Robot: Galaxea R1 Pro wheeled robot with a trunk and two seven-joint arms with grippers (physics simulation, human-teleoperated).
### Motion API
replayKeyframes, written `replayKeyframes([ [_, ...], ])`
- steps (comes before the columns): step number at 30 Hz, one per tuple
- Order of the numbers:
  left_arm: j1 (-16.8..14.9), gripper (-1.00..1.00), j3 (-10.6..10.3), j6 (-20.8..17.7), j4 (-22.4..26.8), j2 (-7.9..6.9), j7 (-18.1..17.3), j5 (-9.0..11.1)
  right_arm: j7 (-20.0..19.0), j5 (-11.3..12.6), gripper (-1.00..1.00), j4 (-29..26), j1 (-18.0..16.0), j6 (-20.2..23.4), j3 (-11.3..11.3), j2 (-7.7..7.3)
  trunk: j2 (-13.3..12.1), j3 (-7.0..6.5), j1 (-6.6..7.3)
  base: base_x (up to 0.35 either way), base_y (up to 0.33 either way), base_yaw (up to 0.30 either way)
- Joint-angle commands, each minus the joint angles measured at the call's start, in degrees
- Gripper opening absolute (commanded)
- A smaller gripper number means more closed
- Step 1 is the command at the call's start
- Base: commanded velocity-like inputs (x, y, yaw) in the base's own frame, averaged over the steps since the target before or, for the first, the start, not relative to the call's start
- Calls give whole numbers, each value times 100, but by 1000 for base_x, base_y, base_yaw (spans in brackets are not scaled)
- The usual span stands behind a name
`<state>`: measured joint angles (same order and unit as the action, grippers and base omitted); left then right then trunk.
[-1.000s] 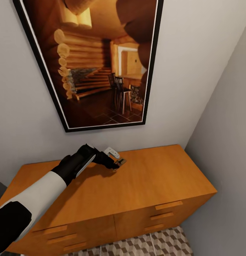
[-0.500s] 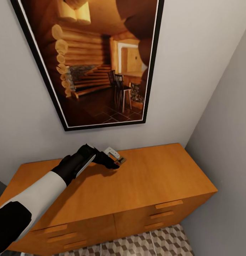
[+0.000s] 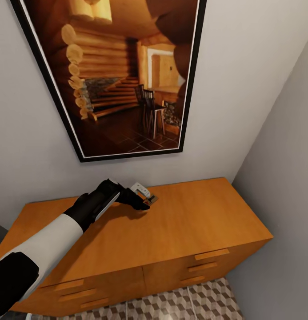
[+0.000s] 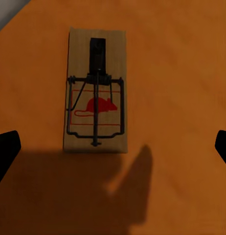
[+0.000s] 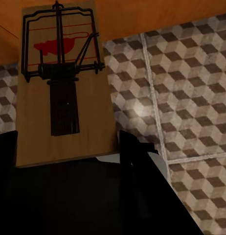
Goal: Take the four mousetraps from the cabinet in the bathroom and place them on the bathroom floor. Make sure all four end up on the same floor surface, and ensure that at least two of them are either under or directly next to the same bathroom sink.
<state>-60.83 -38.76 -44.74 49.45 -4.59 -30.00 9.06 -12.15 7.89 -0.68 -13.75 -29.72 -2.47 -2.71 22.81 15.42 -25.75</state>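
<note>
Item: mousetrap (image 4: 96,88), tan board, dark wire spring, red mouse silhouette printed at centre; no words or brand legible. It lies flat on the cabinet (image 3: 189,231) top, mid-frame in my left wrist view, between my left gripper (image 3: 147,203) fingers, which stand wide apart and clear of it. Second mousetrap (image 5: 61,93), same red mark, clamped in my right gripper (image 5: 69,161), upper left of that frame, above the bathroom floor (image 5: 181,98). Change over the last second: the head camera has drifted slightly, the framed log-cabin picture (image 3: 122,80) sitting a little higher; my left arm has held its place. Judgement: one trap secured, the cabinet-top one not yet grasped.
</note>
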Motion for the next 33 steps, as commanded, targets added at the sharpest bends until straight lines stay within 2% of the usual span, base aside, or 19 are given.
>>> replayKeyframes([
  [1, -8, 100, -19, -44, 37, -11, 27, 53, -50, 81, -100, 6, -5, -9, -25, -1, 11, 17, -3, 0, 0, 0],
  [15, -8, 100, -27, -64, 90, -41, 29, -153, -56, 81, -100, 6, -5, -12, -25, 2, 11, 91, -3, 0, 0, 0],
  [33, -8, 100, -21, -72, 158, -26, 38, -196, -59, 81, -100, 6, -5, -16, -25, 8, 11, 173, -3, 0, 0, 0],
])
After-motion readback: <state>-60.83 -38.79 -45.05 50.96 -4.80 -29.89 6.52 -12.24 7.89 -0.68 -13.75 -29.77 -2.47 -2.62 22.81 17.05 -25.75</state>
